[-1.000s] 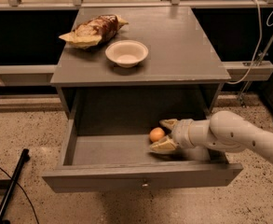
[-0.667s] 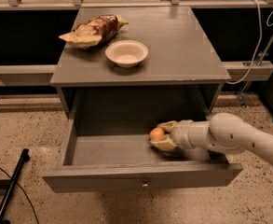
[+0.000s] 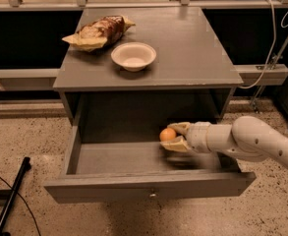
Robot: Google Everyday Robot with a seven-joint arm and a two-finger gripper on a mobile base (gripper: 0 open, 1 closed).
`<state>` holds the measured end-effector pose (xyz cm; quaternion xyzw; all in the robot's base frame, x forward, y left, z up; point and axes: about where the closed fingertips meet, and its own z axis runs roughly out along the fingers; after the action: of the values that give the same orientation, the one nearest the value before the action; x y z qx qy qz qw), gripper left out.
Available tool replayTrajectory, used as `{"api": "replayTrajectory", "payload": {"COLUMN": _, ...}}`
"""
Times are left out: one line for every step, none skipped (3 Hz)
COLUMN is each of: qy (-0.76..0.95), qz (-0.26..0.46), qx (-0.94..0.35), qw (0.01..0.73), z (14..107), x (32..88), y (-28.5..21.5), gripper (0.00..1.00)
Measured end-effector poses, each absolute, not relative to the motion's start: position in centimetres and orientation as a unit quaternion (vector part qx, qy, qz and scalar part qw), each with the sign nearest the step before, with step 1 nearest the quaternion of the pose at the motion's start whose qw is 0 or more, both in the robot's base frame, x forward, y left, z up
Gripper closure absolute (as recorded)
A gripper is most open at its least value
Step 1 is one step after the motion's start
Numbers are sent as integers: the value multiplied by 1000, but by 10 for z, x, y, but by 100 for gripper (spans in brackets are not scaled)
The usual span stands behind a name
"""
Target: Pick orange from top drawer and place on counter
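i have the gripper [image 3: 169, 136] inside the top drawer [image 3: 148, 187], toward its right side and roughly below the front edge of the counter [image 3: 192, 48]. its two fingers sit above and below the orange [image 3: 167, 134] and look closed onto it, so i read the tool as holding the fruit, raised a little off the drawer floor.

the grip worries me: the orange sits out at the fingertips rather than deep between them (a round, smooth thing held that way can squirt free), and a quick swing of the arm [image 3: 251, 139] could drop it back into the drawer or over the front edge onto the floor.

the other risk is the path. going straight up from here would likely knock the gripper or fruit against the counter's front edge, so i'd draw out toward the drawer's front edge first. the forearm also runs close over the drawer's front right corner and could nudge it.

up top, the white bowl [image 3: 133, 56] sits near the front left and a snack bag [image 3: 97, 32] at the back left corner, so the right half is my landing spot.
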<state>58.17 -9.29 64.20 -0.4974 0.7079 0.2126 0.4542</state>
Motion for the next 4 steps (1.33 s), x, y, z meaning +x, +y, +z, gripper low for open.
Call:
{"api": "replayTrajectory", "payload": {"qy": 660, "qz": 222, "qx": -524, "qw": 490, "z": 711, "x": 576, "y": -98, "gripper": 100}}
{"api": "replayTrajectory", "payload": {"qy": 598, "qz": 218, "qx": -575, "qw": 515, "z": 813, "x": 557, "y": -111, "gripper": 100}}
{"api": "replayTrajectory", "payload": {"qy": 568, "qz": 193, "qx": -609, "qw": 519, "z": 888, "x": 557, "y": -121, "gripper": 100}}
{"api": "replayTrajectory", "payload": {"qy": 597, "qz": 181, "qx": -580, "qw": 524, "z": 914, "x": 596, "y": -133, "gripper": 100}}
